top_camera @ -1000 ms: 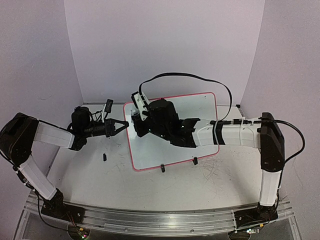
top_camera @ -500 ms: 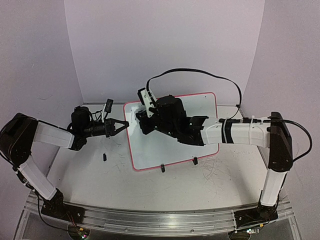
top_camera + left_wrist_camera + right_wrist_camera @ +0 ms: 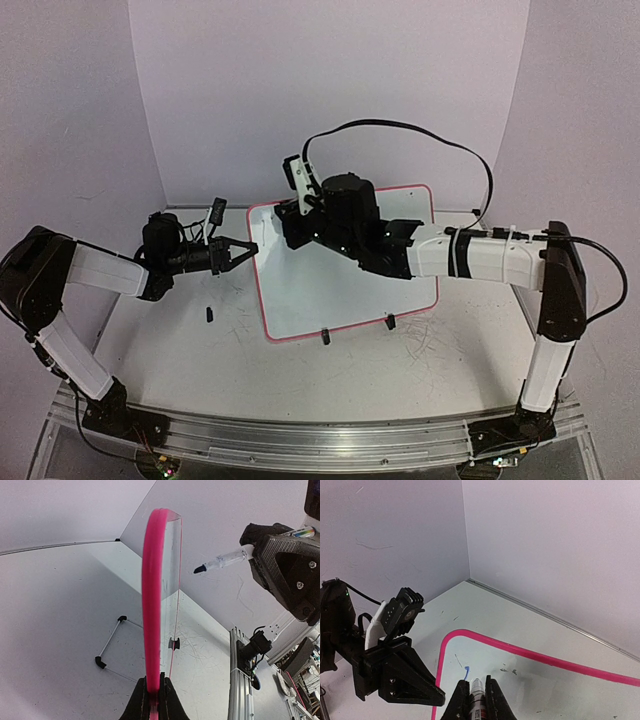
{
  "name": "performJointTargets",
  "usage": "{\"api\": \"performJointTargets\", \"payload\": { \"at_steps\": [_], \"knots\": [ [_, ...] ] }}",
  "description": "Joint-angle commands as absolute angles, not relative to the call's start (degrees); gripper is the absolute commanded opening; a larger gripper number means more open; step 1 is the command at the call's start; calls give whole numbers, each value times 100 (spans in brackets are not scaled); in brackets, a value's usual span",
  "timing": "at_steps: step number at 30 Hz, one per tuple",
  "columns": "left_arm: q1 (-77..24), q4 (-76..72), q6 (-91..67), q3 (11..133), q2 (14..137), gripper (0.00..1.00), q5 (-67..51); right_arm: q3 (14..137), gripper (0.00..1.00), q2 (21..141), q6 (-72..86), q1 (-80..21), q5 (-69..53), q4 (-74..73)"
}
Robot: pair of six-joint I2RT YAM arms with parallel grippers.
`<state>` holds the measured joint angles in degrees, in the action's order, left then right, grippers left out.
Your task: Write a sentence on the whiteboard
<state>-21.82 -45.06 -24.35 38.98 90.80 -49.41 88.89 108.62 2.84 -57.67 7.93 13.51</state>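
Whiteboard (image 3: pixel 330 290) | left tool (image 3: pixel 250 248) clamps its edge | right tool (image 3: pixel 475 681) grips marker (image 3: pixel 477 689) near its corner

The whiteboard (image 3: pixel 320 290) is a glossy white rectangle with a thin pink-red frame and rounded corners, resting face up on the tabletop, slightly skewed, its long sides running left to right. Two small black clip feet (image 3: pixel 325 337) sit on its near edge. Whether it lies flat or is propped at a slant cannot be told. The left gripper (image 3: pixel 245 250) has its jaws pinched on the frame at the left edge, which the left wrist view shows edge-on as a pink band (image 3: pixel 152 605). Of the sentence (image 3: pixel 466 671), only one short blue stroke shows, just inside the far left corner; no letters can be read
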Motion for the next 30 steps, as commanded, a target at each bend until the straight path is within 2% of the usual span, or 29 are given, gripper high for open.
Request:
{"api": "performJointTargets", "payload": {
  "at_steps": [1, 30],
  "knots": [
    [-2261, -4622, -2162, 4042, 8944, 0, -5093, 9203, 0, 11034, 241, -5793, 772, 1525],
    [-2260, -4555, -2136, 4067, 8903, 0, -5104, 9137, 0, 11197, 280, -5847, 1136, 1397]
  ]
}}
